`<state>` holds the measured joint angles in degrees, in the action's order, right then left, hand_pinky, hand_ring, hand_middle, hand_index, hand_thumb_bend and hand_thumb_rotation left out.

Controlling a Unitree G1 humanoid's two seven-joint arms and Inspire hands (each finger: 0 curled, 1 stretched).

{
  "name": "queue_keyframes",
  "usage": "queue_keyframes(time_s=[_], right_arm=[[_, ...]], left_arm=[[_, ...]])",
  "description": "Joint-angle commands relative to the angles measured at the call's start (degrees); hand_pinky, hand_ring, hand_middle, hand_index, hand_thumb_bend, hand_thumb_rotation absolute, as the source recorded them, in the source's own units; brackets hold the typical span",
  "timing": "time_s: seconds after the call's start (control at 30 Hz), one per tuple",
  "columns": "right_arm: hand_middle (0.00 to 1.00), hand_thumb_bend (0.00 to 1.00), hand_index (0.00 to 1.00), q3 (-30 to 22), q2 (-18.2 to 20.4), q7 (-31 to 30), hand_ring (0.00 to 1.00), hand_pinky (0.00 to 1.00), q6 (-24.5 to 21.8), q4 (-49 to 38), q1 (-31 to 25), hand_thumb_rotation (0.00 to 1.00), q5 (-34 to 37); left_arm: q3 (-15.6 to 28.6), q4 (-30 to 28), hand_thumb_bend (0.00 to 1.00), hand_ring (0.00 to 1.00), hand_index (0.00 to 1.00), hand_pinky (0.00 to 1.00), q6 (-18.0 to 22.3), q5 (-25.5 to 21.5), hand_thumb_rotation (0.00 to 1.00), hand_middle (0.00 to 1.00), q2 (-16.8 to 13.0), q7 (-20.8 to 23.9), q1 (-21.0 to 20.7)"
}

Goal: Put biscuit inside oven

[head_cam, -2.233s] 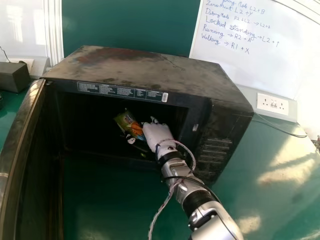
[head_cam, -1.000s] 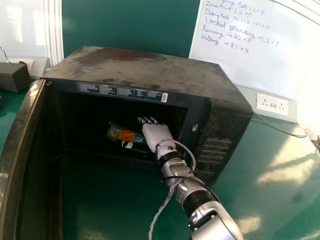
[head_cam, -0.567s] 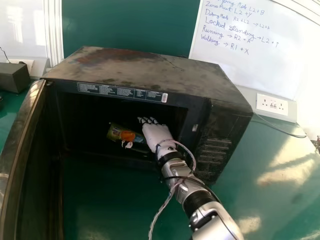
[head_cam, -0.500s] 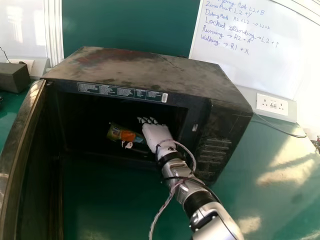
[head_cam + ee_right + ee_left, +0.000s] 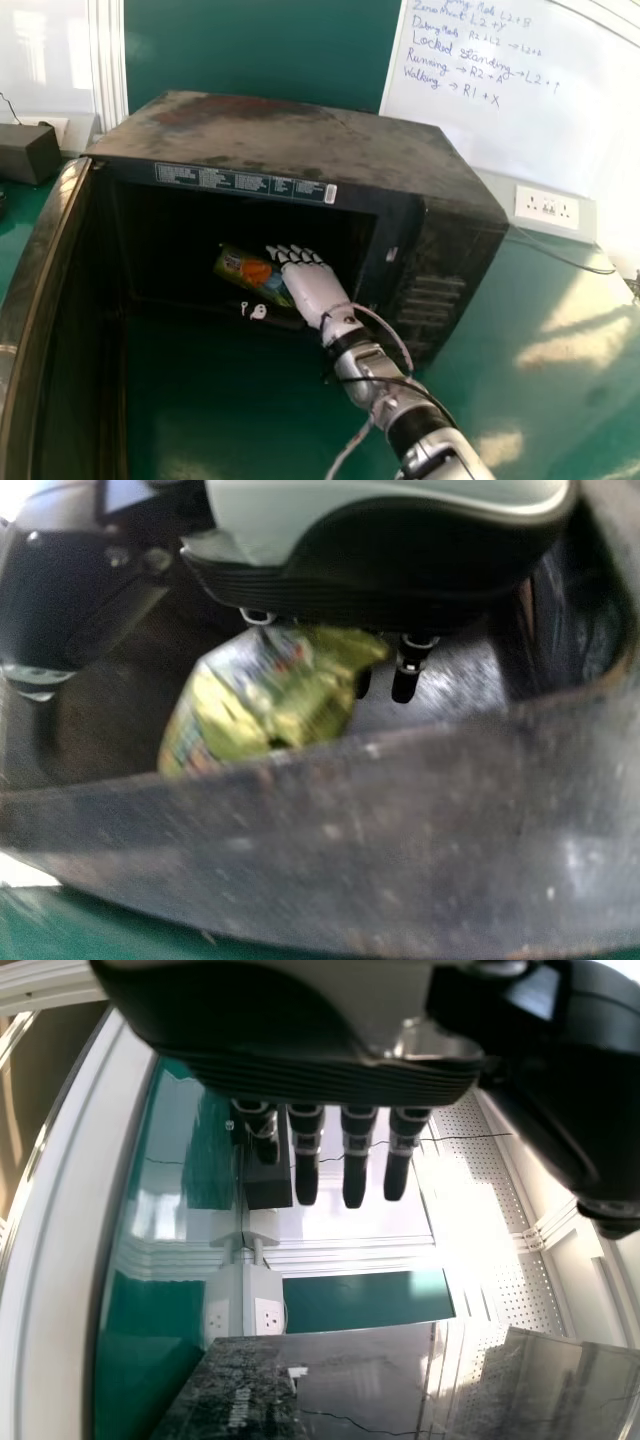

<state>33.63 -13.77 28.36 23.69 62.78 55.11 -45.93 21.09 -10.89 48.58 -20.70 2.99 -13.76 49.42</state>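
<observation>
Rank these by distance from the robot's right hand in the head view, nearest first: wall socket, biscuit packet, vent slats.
1. Biscuit packet: inside the oven, just left of the right hand.
2. Vent slats: right part of the oven's front.
3. Wall socket: beyond the oven, far right.

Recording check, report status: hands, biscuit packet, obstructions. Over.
Right hand open, inside microwave oven. Left hand open, clear of oven. Biscuit packet inside, against or close beside right hand. Door swung open, entry unblocked.
</observation>
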Motion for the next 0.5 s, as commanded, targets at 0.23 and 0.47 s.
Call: queue_keyframes(time_s=[0.23,0.47], right_arm=[[1.0,1.0,1.0,-4.5,-10.4,-2.2,1.0,1.0,2.5,-21.4,-12.0,1.0,1.0],[1.0,1.0,1.0,-8.0,-13.6,-5.1,1.0,1.0,2.0,-34.2,-19.4,1.0,0.6]], left_arm=[[-0.1,0.9,1.0,0.88,0.9,0.92,0.1,-0.7,0.92,0.91,-0.1,-0.5,-0.4],[0.1,1.0,1.0,0.87,0.88,0.9,-0.3,-1.0,0.92,0.89,-0.3,-0.8,-0.5]])
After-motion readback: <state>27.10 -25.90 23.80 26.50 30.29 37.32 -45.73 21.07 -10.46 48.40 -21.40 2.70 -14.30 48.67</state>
